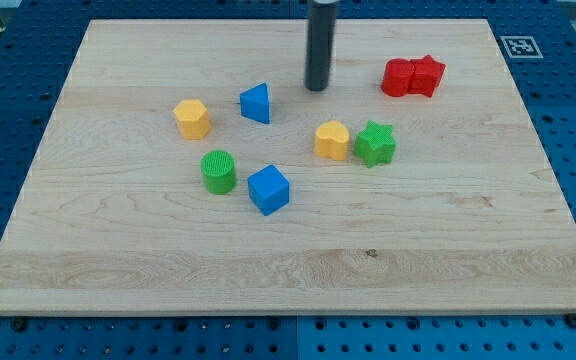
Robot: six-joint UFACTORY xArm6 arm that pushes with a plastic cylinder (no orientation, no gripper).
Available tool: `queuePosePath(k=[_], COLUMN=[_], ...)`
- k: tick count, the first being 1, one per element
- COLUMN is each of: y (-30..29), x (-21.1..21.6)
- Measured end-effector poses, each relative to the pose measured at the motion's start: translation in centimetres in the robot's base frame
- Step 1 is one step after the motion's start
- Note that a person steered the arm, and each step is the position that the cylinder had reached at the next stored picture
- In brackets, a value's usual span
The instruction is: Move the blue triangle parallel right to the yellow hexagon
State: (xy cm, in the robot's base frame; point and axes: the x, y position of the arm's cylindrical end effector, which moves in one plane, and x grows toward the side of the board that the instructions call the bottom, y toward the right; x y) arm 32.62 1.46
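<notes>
The blue triangle (256, 103) lies on the wooden board, a short way to the right of the yellow hexagon (193, 118). My tip (316, 88) rests on the board to the right of the blue triangle and slightly above it, with a clear gap between them. The rod rises straight up out of the view's top.
A green cylinder (218, 171) and a blue cube (269, 189) sit below the triangle. A yellow heart-like block (332, 140) sits close to a green star (375, 144) to the right. Two red blocks (414, 76) sit together at the upper right. The board's edge (288, 316) runs along the bottom.
</notes>
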Motion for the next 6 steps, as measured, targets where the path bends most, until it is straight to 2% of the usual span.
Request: queuePosePath(k=[1, 6], y=[-4.0, -4.5], x=[0.0, 5.6])
